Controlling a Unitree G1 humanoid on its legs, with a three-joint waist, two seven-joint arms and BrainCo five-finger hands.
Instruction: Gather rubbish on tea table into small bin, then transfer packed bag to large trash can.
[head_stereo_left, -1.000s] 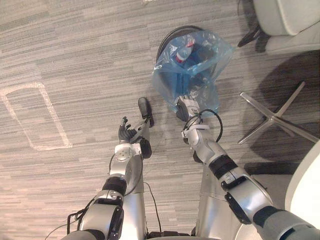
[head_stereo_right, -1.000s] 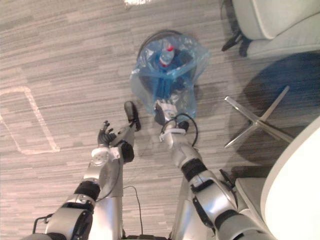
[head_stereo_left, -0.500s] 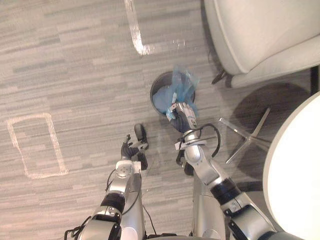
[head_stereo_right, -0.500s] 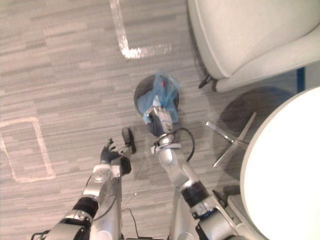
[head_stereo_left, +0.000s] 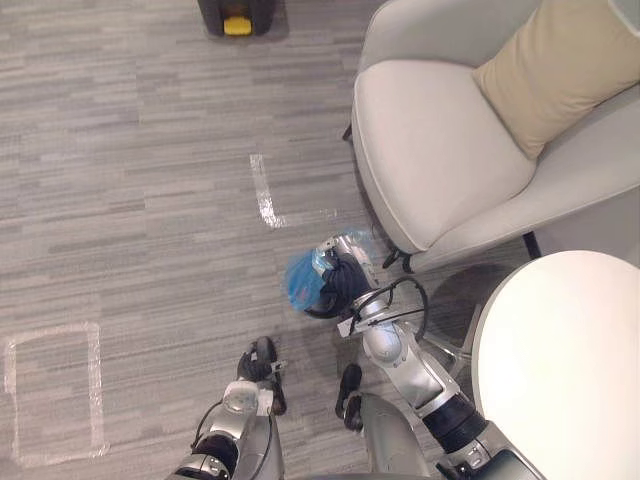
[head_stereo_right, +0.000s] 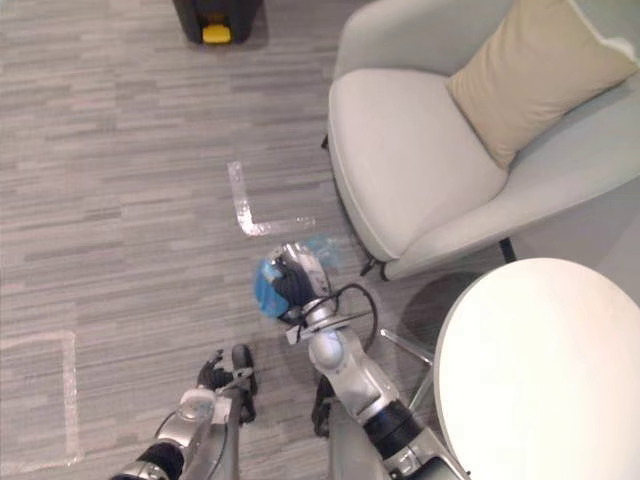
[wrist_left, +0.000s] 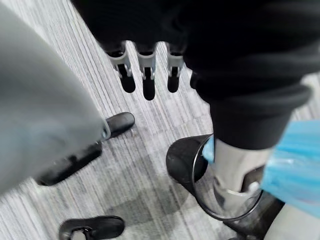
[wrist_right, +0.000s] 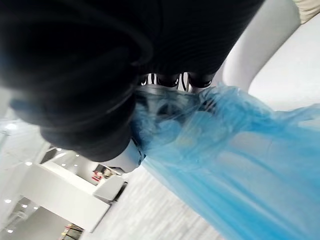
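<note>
My right hand (head_stereo_left: 338, 285) is shut on the gathered neck of a blue plastic bag (head_stereo_left: 300, 283). The bag hangs bunched above the grey floor, just in front of the armchair. In the right wrist view the fingers (wrist_right: 172, 79) curl into the blue plastic (wrist_right: 240, 165). A small black round bin (wrist_left: 180, 160) stands on the floor below my right arm. My left hand (head_stereo_left: 260, 355) hangs low at my left side, its fingers (wrist_left: 145, 82) straight and holding nothing. A dark can with a yellow part (head_stereo_left: 235, 15) stands at the far edge.
A pale grey armchair (head_stereo_left: 440, 160) with a tan cushion (head_stereo_left: 550, 80) stands at the right, close to the bag. A round white table (head_stereo_left: 570, 370) is at the lower right. White tape marks (head_stereo_left: 265, 195) lie on the striped carpet, which is open to the left.
The camera has risen and pulled back. My right hand has lifted the blue bag up out of the round black bin, and the bag is now bunched. My left hand has risen too.
</note>
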